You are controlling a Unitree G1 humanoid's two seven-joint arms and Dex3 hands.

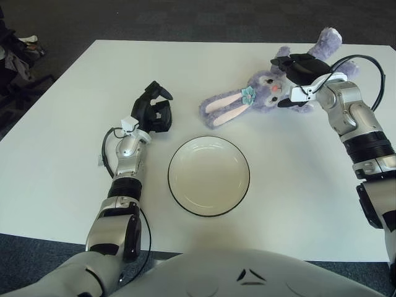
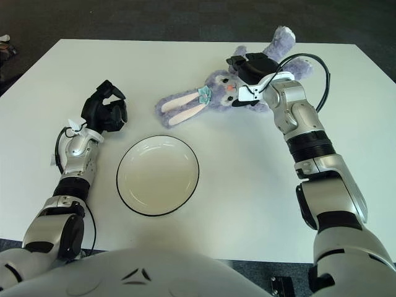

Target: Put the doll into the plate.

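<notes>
A purple bunny doll (image 1: 260,88) with long pink-lined ears lies on the white table at the back right, ears pointing left toward the plate. My right hand (image 1: 292,75) is down on the doll's torso just right of its head. Its black fingers are spread, one above the body and one below it, and are not closed on it. The white plate (image 1: 171,176) with a dark rim sits empty at the table's middle front. My left hand (image 1: 154,110) shows left of the plate, fingers loosely curled and holding nothing.
The white table (image 1: 74,161) runs to edges at the front and left, with dark carpet beyond. Dark clutter (image 1: 15,59) stands off the table at the far left. A black cable loops off my right forearm (image 1: 371,68).
</notes>
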